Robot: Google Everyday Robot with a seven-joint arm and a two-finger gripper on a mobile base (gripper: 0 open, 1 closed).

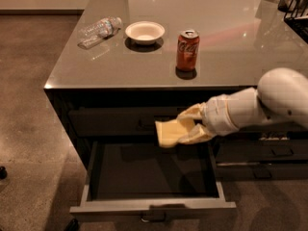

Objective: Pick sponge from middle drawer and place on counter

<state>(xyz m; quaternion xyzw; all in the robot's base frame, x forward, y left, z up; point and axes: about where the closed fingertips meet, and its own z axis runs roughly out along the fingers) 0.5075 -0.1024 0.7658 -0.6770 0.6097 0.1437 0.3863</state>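
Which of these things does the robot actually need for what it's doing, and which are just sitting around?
Part of the job: the sponge, held by the hand above the open middle drawer; the counter.
Just lying about: the soda can, the white bowl, the plastic bottle on its side, all on the counter.

pale-yellow sponge (168, 133), pinched in a cream-tinted gripper (183, 128) on a white arm (284, 97), just above the open middle drawer (154, 207): dark grey inside, lighter grey front panel. glossy grey counter (226, 47) with pale reflections, over dark cabinetry (106, 121). red soda can (187, 50) with white script and a silver top. white bowl (145, 32). clear plastic bottle (100, 29). mottled brown floor (29, 129).
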